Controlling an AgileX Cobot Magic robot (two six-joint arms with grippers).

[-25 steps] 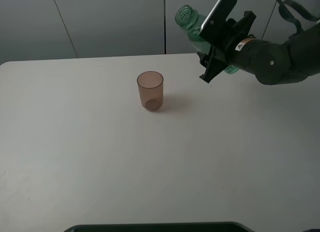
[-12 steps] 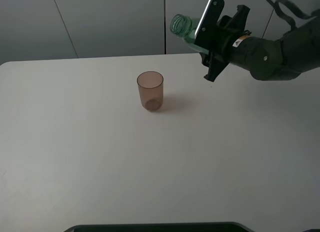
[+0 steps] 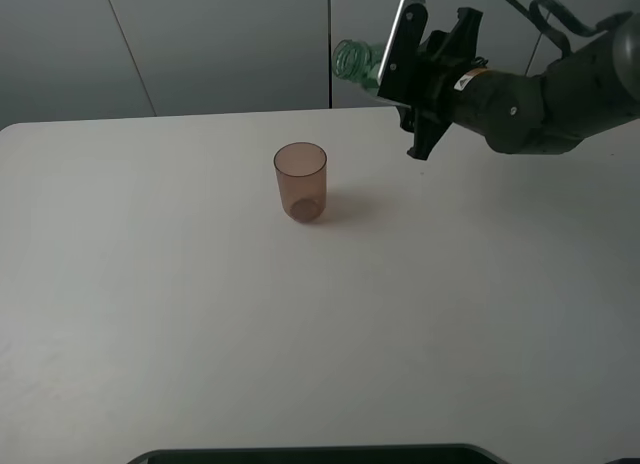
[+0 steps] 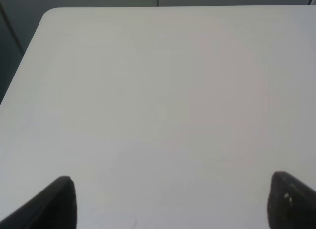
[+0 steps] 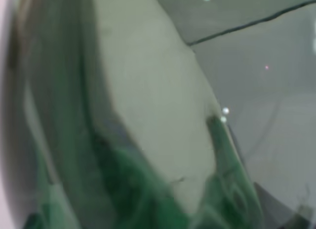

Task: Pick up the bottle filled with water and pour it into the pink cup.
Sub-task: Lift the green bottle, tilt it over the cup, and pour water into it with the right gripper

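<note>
The pink cup (image 3: pixel 300 181) stands upright on the white table (image 3: pixel 200 314), a translucent pinkish-brown tumbler. Up and to its right, my right gripper (image 3: pixel 415 79) is shut on the green-tinted bottle (image 3: pixel 356 62), held in the air and tilted steeply with its open neck pointing left, toward the cup's side. The bottle mouth is to the right of the cup and well above it. In the right wrist view the green bottle (image 5: pixel 148 189) fills the frame, blurred. My left gripper (image 4: pixel 170 202) stands open over bare table, both fingertips (image 4: pixel 57 199) dark at the frame's edge.
Grey wall panels (image 3: pixel 220 44) run behind the table's far edge. A dark edge (image 3: pixel 310 454) shows at the table's front. The left wrist view shows the table's rounded corner (image 4: pixel 49 14).
The right gripper has carried the bottle slightly to the left and tipped it further, so its neck points more sideways toward the cup. The cup has not moved.
</note>
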